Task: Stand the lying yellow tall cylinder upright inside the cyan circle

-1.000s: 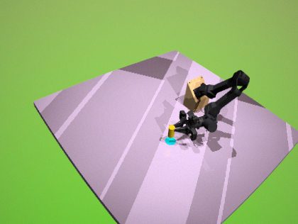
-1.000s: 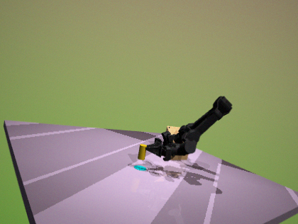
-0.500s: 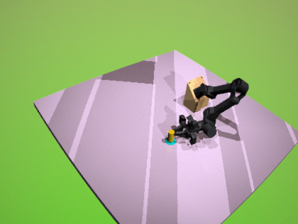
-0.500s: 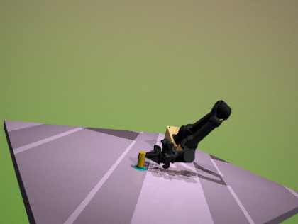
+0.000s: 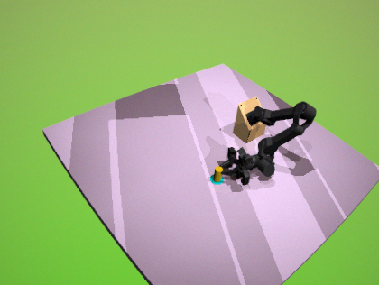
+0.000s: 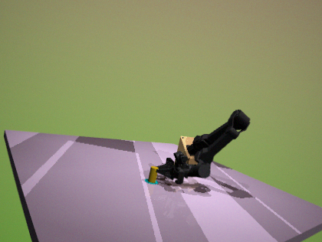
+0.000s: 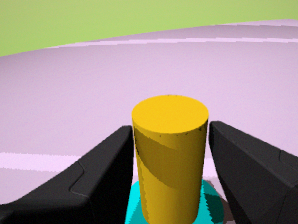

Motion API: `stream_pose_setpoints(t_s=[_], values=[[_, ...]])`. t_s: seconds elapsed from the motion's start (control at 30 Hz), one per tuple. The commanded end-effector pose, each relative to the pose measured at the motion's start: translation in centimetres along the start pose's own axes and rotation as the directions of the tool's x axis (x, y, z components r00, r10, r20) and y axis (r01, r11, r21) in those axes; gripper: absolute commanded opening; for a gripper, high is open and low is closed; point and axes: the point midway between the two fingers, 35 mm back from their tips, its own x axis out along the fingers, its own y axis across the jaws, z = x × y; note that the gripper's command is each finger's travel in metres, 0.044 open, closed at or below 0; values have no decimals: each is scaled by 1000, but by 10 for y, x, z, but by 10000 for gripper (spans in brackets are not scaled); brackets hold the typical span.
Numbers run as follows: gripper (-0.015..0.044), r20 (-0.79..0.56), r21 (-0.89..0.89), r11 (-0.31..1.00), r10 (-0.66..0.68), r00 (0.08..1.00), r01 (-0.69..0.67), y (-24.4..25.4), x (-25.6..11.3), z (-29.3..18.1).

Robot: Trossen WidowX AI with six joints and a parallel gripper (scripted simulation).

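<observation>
The yellow tall cylinder stands upright inside the cyan circle, its base appearing to rest on the table. Cyan shows on both sides of the base in the wrist view; the front of the base is cut off there. My gripper is slightly open, with one finger on each side of the cylinder's upper part. A thin gap shows between each finger and the cylinder in the wrist view.
A tan wooden block with a slanted face stands behind the gripper, close to the arm's base. The arm folds back to the right. The table has pale stripes and dark shadow patches.
</observation>
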Motion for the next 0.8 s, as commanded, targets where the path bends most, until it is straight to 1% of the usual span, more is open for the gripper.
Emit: stream_pose_setpoints(t_s=[0.0,0.2,0.4,0.77], values=[[236,3,1,1000,-3,1000,3,-1,0,-1],[394,3,1,1000,-3,1000,3,-1,0,-1],[400,2,1,1000,-3,1000,3,0,1,3],[400,4,3,1000,-8,1000,8,4,1,54]])
